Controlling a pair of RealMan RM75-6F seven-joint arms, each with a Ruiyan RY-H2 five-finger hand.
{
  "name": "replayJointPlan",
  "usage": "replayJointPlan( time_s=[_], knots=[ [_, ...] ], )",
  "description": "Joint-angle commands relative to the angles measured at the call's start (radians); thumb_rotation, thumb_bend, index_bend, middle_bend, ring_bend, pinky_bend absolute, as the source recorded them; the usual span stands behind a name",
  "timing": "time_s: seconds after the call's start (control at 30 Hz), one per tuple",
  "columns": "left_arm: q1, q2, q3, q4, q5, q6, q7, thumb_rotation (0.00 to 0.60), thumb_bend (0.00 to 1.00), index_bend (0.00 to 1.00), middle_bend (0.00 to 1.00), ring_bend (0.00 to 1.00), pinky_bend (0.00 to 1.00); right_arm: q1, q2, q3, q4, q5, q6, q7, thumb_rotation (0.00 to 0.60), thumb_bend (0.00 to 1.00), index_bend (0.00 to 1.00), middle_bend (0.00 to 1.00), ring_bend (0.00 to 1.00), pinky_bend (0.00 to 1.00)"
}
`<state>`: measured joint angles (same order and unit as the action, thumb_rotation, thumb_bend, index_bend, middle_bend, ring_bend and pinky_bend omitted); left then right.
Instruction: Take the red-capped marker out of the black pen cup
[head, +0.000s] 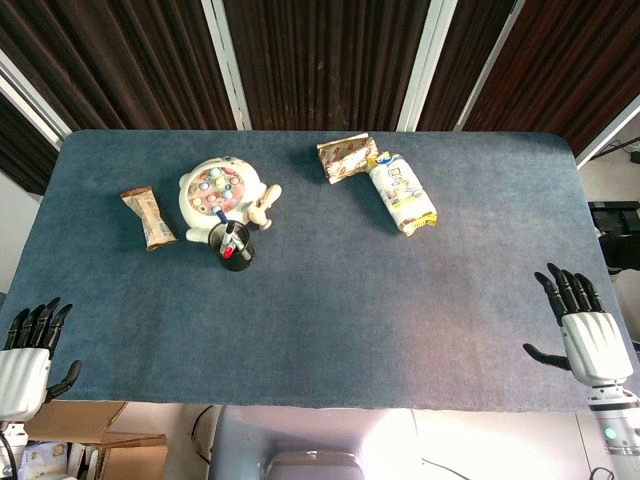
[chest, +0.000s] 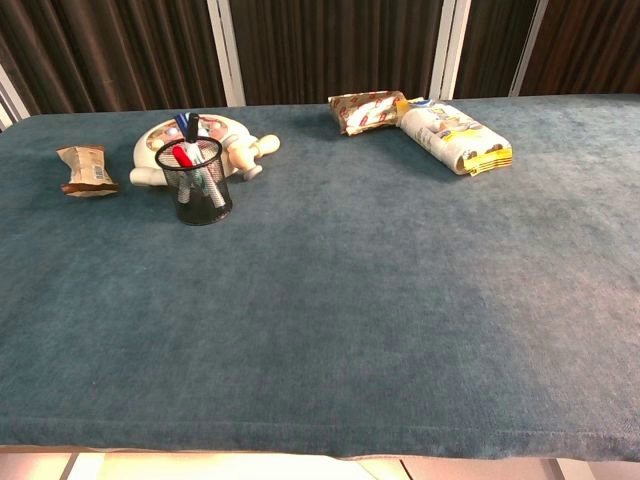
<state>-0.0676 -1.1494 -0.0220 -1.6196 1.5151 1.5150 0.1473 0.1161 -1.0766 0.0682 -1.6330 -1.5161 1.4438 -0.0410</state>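
The black mesh pen cup (head: 233, 247) (chest: 199, 184) stands on the blue table, left of centre. Several markers stand in it; the red-capped marker (chest: 184, 158) (head: 229, 252) leans at its left side beside a blue-capped one. My left hand (head: 28, 352) hangs off the table's near left corner, fingers apart and empty. My right hand (head: 582, 327) hovers at the near right edge, fingers spread, holding nothing. Both hands are far from the cup and appear only in the head view.
A round white toy (head: 222, 190) with a wooden mallet sits right behind the cup. A brown snack bar (head: 149, 217) lies to its left. A snack packet (head: 346, 156) and a white tissue pack (head: 401, 193) lie at the back right.
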Motion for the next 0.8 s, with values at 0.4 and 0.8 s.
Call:
replayJointPlan(
  time_s=[0.4, 0.8],
  knots=[
    [-0.059, -0.017, -0.042, -0.006, 0.022, -0.029, 0.001, 0.6, 0.34, 0.02, 0.04, 0.01, 0.05, -0.007, 0.009, 0.005, 0.006, 0.001, 0.02, 0.029, 0.6, 0.0, 0.0, 0.0, 0.0, 0.02],
    [-0.368, -0.084, -0.196, 0.008, 0.036, -0.286, 0.025, 0.6, 0.37, 0.2, 0.21, 0.14, 0.18, -0.001, 0.054, 0.028, -0.035, 0.008, 0.035, 0.014, 0.6, 0.0, 0.0, 0.0, 0.0, 0.03]
  ],
)
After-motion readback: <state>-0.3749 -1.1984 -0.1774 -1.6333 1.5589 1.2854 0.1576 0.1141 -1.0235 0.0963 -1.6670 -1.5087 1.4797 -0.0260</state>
